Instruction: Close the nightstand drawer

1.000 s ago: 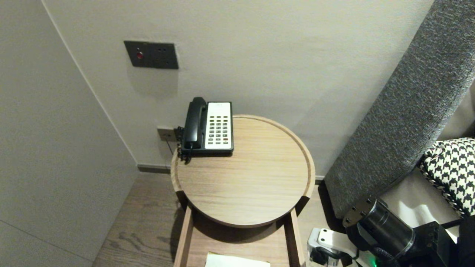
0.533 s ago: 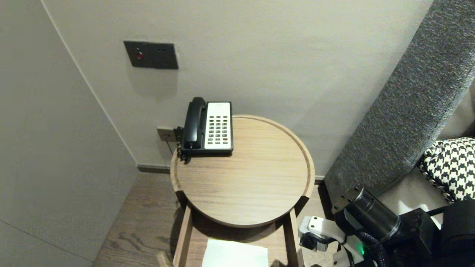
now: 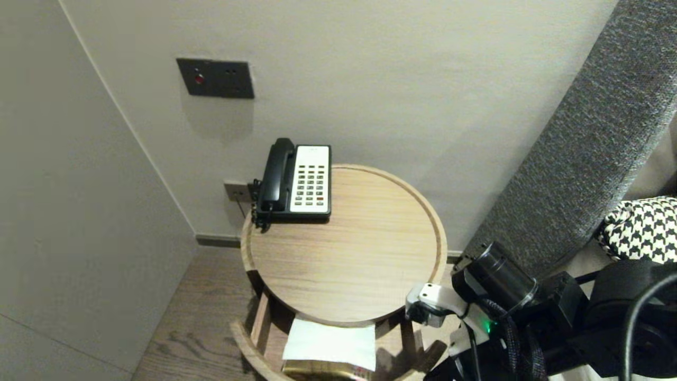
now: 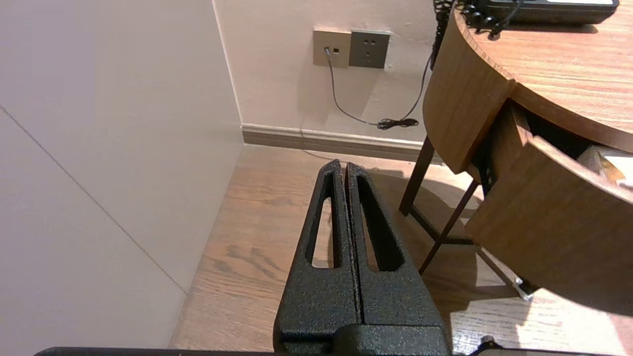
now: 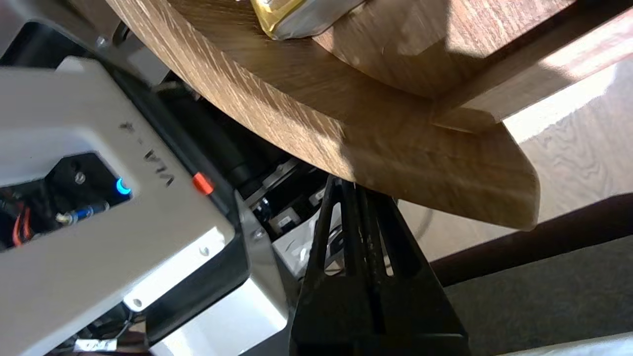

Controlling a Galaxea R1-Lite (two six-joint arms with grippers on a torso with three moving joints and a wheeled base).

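Both pincers closed. Has pushed drawer (image 3: 247,343) further under the round table (image 3: 344,254) than a second ago; reaches right gripper (image 5: 348,184) low against drawer front, rests left gripper (image 4: 342,165) beside table's left.

1 drawer (image 3: 244,338): slid in toward the round table (image 3: 344,254). Its curved front, formerly out of sight, is now shown below the table's near edge. 1 white paper (image 3: 330,344) and 1 gold packet (image 3: 317,369) inside: carried nearer the table. Right arm (image 3: 497,278): moved level to the table's near right rim.
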